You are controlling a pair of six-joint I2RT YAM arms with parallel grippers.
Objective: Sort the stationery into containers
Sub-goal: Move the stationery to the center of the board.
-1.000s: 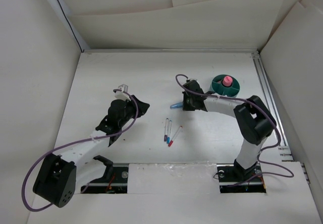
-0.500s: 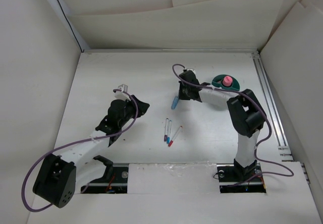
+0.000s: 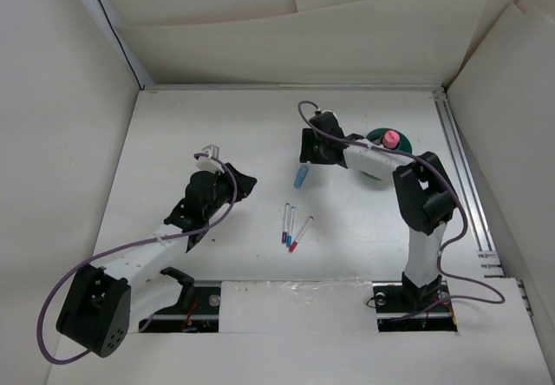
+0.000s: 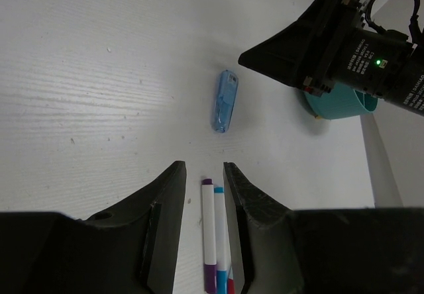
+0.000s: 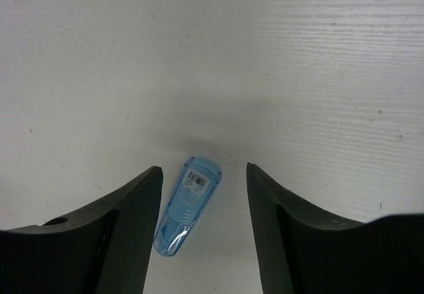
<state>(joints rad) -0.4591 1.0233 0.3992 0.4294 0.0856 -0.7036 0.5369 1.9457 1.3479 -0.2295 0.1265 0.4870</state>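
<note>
Straddles the short light-blue plastic marker (image 5: 187, 206) with right hand (image 5: 203, 171) spread wide, empty; long axis apparently slanting across the gap.

light blue marker (image 3: 301, 175): one
thin white pens (image 3: 290, 226): three, near of it
pink-capped marker (image 3: 391, 137): one, far right
teal cup (image 4: 336, 107): one, far right
arms: two, left arm (image 3: 204, 196) and right arm (image 3: 425, 199)
</note>
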